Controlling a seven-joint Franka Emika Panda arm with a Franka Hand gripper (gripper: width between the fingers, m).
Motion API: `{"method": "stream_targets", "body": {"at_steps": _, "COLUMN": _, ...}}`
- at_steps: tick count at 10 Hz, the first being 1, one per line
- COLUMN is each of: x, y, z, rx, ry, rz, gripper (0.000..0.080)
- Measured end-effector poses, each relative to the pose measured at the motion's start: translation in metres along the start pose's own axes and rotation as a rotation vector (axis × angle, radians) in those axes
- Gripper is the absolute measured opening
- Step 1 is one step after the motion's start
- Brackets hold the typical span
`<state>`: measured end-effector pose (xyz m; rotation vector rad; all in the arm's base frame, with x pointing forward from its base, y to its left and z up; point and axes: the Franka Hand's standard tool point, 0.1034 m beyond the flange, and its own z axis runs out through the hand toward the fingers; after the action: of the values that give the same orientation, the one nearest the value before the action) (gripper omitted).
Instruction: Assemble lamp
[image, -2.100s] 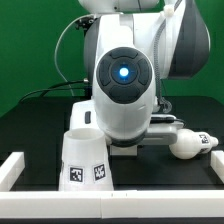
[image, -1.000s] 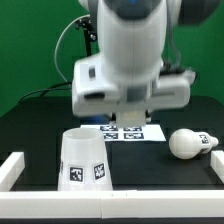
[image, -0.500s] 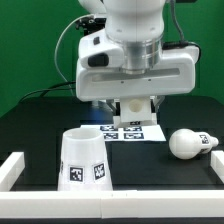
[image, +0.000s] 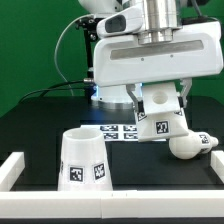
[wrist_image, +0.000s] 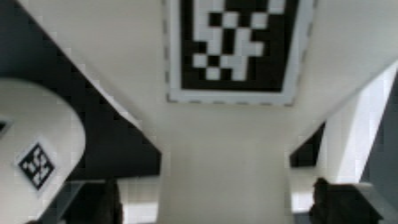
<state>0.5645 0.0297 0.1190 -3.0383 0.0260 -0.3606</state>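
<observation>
My gripper (image: 160, 102) is shut on the lamp base (image: 161, 124), a white angular block with a square tag. It holds the base tilted well above the table, at the middle right of the exterior view. In the wrist view the base (wrist_image: 228, 120) fills the middle, between the dark fingers (wrist_image: 86, 205). The bulb (image: 190, 143) lies on its side on the black table at the exterior view's right, close beside the base. The cone shade (image: 83, 160) stands in front at the exterior view's left, apart from the gripper. A rounded white tagged part (wrist_image: 36, 140) shows beside the base in the wrist view.
The marker board (image: 118, 131) lies flat on the table behind the shade, partly under the held base. A white rail (image: 12, 168) borders the table's front and sides. A green backdrop and black cables are behind the arm.
The arm's wrist has swung round and the hand has shifted towards the exterior view's right. The lamp base now hangs in the gripper above the table near the bulb.
</observation>
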Motion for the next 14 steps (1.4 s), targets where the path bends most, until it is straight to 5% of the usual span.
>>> {"method": "stream_targets", "body": {"at_steps": 3, "x": 0.002, "y": 0.004, "z": 0.003, "rx": -0.030, "ry": 0.188, "rz": -0.009, "gripper": 0.0528}}
{"method": "stream_targets", "body": {"at_steps": 6, "x": 0.024, "y": -0.023, "z": 0.021, "rx": -0.017, "ry": 0.386, "rz": -0.019, "gripper": 0.0528}}
{"method": "stream_targets", "body": {"at_steps": 9, "x": 0.014, "y": -0.036, "z": 0.054, "rx": -0.003, "ry": 0.315, "rz": -0.009, "gripper": 0.0528}}
{"method": "stream_targets", "body": {"at_steps": 14, "x": 0.023, "y": -0.043, "z": 0.056, "rx": 0.003, "ry": 0.317, "rz": -0.004, "gripper": 0.0528}}
